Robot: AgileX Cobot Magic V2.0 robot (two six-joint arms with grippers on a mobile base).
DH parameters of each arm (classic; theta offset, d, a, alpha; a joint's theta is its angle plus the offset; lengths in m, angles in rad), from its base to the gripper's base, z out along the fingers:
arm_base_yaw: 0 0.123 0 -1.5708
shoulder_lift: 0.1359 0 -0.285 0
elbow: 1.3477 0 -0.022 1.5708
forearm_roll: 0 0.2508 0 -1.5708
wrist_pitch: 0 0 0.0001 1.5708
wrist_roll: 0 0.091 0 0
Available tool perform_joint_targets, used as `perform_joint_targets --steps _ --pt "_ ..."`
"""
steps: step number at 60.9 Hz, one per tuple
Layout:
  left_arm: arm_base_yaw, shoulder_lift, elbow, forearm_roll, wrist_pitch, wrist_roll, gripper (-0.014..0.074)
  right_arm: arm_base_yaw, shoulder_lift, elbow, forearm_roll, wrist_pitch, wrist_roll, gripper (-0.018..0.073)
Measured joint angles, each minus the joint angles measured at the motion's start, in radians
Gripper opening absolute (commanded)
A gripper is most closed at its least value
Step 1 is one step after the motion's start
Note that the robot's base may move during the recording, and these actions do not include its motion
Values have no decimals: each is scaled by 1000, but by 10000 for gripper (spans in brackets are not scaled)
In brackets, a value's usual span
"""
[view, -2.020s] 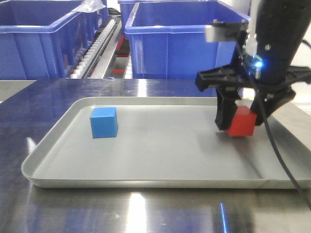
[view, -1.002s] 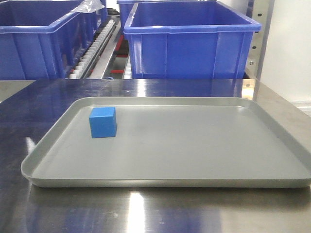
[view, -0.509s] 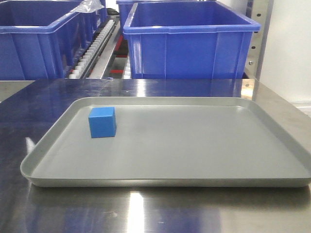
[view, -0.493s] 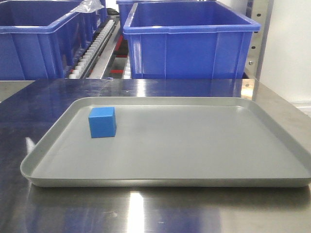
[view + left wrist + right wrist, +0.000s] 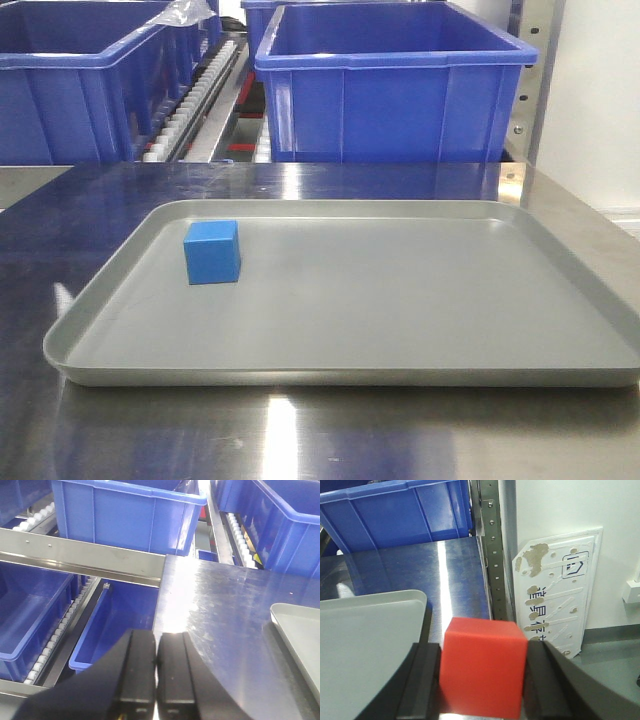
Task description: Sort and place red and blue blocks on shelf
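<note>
Right end effector (image 5: 481, 680): fingers pinching the red block (image 5: 482, 672) on two opposite faces, block square in the grip and lifted off the tray. Left end effector (image 5: 156, 672): fingers pressed together, holding nothing.

Shelf (image 5: 75, 560): steel rail and roller tracks run at the left of the left wrist view. A perforated steel upright (image 5: 492, 555) stands just far of the red block.
Bench (image 5: 300, 180): shiny steel, carries the tray.
Blue bins (image 5: 390, 80): on the shelf, far side of the bench.
Tray (image 5: 350, 375): shallow, grey. Its right edge sits just left of the right end effector.
Blue block (image 5: 212, 251): left part of the tray, upright, touching nothing else.

Step in hand, as I judge it: carrying red to the shelf. To do it well:
- hold the pinch firm and the block level
- pass clear of the tray rim and the upright
- lower until the base rests on the shelf before spreading the fingers

Red sits between the right fingers, touching both. Blue is out of the left wrist view, which catches only a tray corner at its right edge, so blue lies well apart from that end effector.
</note>
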Motion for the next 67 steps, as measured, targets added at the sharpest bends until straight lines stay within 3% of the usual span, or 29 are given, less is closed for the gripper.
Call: perform_joint_targets --steps 52,61,67 --pt "0 0 0 0 3 0 141 0 0 0 0 0 0 52" --pt "-6 30 -12 0 68 0 141 0 0 0 0 0 0 52" --pt "-8 183 -116 -13 141 0 141 0 0 0 0 0 0 52"
